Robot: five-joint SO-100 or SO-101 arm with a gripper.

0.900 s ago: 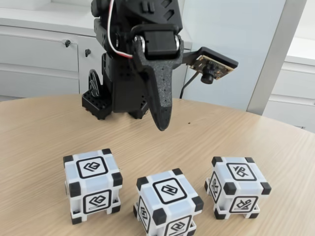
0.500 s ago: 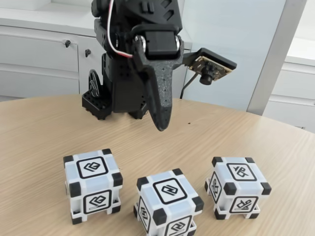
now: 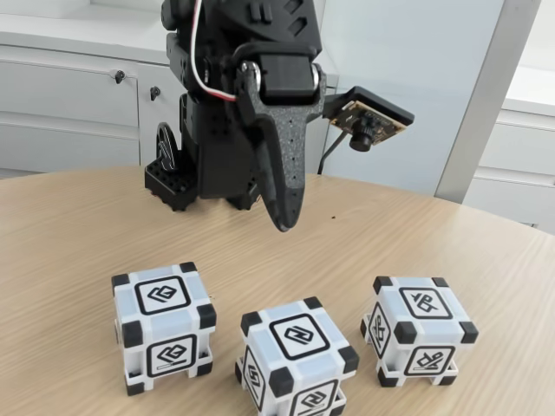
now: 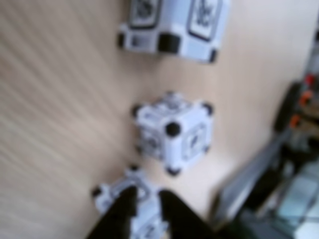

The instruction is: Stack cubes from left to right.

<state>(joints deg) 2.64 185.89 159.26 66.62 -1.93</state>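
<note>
Cubes (image 3: pixel 297 355) apart on table (image 3: pixel 69 234), jaws raised

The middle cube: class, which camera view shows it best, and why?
The fixed view: the middle cube sits sharp and close, its top glyph readable, though its base is cut off by the frame edge. The wrist view shows the same cube whole but blurred, glyphs unreadable, above the hand.

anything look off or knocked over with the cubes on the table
Nothing stands out. The left cube, middle cube and right cube sit upright and apart on the table; the middle one is turned slightly.
</note>
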